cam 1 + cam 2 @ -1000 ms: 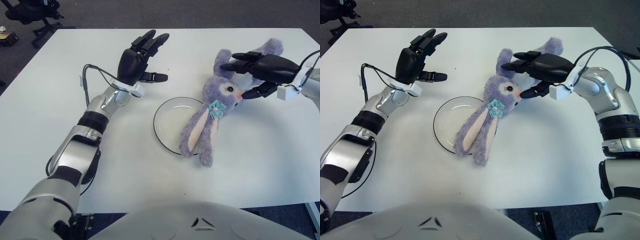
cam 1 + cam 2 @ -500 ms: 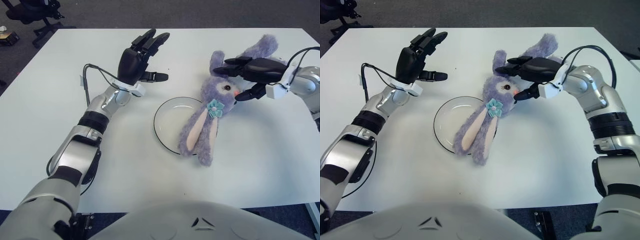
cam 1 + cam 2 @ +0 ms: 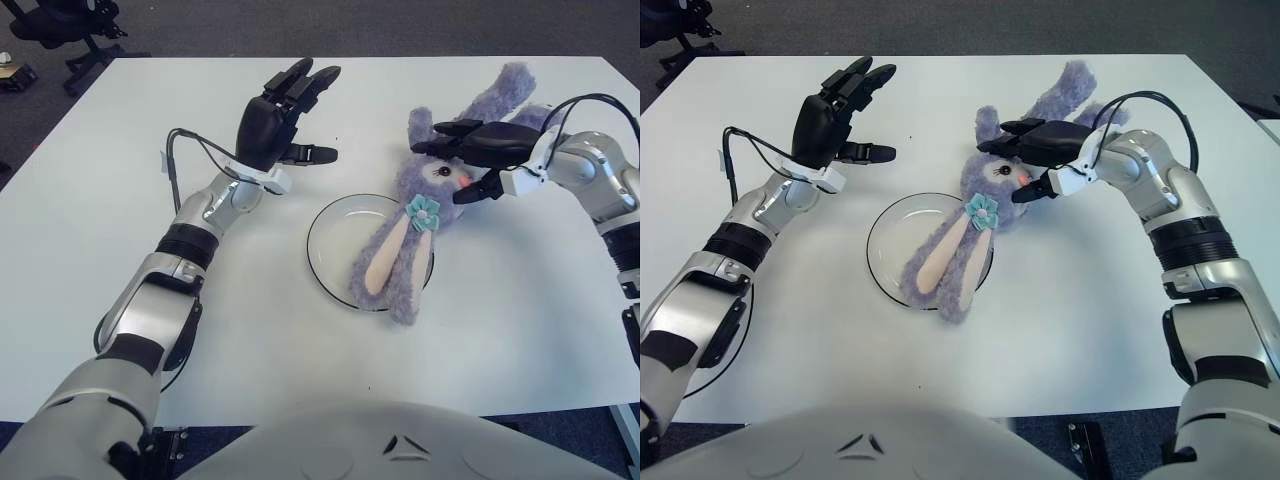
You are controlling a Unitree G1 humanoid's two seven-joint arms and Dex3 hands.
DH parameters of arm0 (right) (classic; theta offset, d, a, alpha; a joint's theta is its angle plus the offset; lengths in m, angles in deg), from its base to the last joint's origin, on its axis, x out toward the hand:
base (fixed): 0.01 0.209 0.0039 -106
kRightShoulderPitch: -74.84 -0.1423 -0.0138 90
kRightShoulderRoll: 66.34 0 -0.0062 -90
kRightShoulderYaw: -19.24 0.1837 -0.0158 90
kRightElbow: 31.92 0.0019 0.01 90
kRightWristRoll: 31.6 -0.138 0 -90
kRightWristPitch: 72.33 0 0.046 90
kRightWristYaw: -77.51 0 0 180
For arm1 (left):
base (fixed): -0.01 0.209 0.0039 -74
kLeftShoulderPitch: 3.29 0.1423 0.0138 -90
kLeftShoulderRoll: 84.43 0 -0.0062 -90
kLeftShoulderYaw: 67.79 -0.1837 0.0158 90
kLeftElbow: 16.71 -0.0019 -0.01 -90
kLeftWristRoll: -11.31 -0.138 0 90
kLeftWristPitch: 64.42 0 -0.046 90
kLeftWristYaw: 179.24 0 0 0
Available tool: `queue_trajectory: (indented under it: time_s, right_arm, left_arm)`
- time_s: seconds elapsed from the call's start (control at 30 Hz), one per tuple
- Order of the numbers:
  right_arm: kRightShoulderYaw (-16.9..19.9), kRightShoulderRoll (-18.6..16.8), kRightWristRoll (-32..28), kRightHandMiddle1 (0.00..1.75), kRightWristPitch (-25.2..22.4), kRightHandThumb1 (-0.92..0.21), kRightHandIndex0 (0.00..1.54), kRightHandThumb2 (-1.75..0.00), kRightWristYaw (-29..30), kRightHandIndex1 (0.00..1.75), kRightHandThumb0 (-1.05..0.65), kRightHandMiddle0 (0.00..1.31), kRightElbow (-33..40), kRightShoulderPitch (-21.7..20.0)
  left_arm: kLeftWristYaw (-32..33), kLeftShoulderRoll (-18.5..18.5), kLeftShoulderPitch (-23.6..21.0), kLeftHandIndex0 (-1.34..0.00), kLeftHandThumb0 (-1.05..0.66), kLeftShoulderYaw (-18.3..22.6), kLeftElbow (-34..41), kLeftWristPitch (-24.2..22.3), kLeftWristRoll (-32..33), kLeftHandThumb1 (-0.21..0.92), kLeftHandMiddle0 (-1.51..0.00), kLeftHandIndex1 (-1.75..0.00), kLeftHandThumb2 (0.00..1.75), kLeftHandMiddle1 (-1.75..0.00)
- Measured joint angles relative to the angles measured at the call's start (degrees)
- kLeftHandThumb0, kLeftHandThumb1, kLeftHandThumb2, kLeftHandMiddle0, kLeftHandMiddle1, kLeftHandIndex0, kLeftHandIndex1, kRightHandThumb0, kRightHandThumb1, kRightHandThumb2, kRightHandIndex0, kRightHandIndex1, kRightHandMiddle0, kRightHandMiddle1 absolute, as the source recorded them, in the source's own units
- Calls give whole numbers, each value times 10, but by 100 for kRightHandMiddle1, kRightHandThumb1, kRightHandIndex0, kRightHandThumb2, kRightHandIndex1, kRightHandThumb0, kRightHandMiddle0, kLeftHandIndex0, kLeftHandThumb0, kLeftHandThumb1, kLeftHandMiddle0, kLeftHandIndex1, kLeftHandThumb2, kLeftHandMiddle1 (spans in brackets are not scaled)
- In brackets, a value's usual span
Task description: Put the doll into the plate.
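1. Left eye view shows the doll (image 3: 420, 215), a purple rabbit, now lying partly on the plate (image 3: 325, 262): its long ears cross the plate's right half and hang over the near rim, while head and body are still off the plate on its far-right side.
2. A second ago the doll lay further right, with the ears already across the plate's right half, so it has slid toward the plate's centre.
3. My right hand (image 3: 478, 160) has travelled with it and is open around the doll's head, fingers over the top and thumb under the face, just beyond the plate's far-right rim.
4. I judge the task about half done: the body and legs, stretching away from the plate to the far right, must still come over.
5. My left hand (image 3: 280, 115) has not moved; it hovers beyond the plate's far-left side, fingers spread and holding nothing.
6. Around the plate, the white table (image 3: 520, 320) carries nothing else nearby.
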Motion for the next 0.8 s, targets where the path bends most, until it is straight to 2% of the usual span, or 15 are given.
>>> queue_trajectory:
  time_s: [0.1,0.3,0.57,0.8]
  right_arm:
    - [-5,-1,2,0,3,-92,0,-50,6,0,-101,16,-9,-4]
    - [-53,-24,53,0,28,-92,0,-45,60,0,-101,15,-107,-50]
    - [-75,-28,58,1,51,-92,0,-45,75,0,-102,16,-156,-77]
    - [-82,-29,33,1,31,-92,0,-45,-23,0,-101,17,-162,-106]
  left_arm:
    - [0,0,0,-33,-29,0,0,0,0,92,-51,-40,30,0]
    - [0,-2,5,-32,-29,1,6,-4,-1,92,-51,-40,30,0]
    - [1,-3,10,-32,-29,1,13,-4,-1,92,-50,-41,30,0]
    - [5,-4,10,-32,-28,1,14,-5,-4,92,-50,-40,30,0]
